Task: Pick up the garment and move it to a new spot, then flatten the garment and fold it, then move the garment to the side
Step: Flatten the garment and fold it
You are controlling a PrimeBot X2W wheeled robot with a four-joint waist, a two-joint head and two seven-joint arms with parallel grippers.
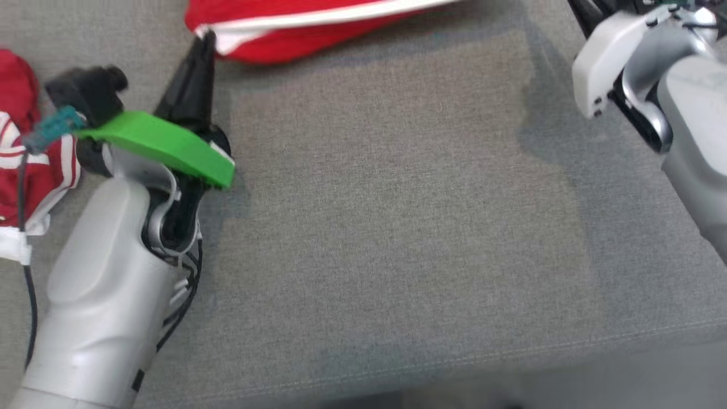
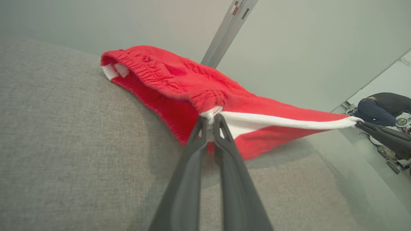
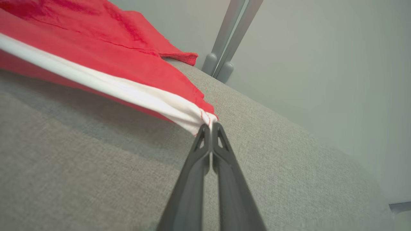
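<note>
Your left gripper point(image 2: 210, 119) and right gripper point(image 3: 210, 126) each clamp one end of the white stripe on the red knit garment point(image 2: 173, 77), holding it taut over the grey fabric cushion point(image 1: 397, 227) (probably so it lands flat).

Garment point(image 1: 295, 45) over cushion point(image 1: 397, 227) far edge; other cloth point(image 1: 48, 170) at left.

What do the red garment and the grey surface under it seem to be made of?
Red garment: soft matte fabric, probably a sporty knit; it drapes, and its waistband is gathered like elastic. Grey surface: matte woven upholstery cloth, judging by the visible weave and stitched seam.
</note>
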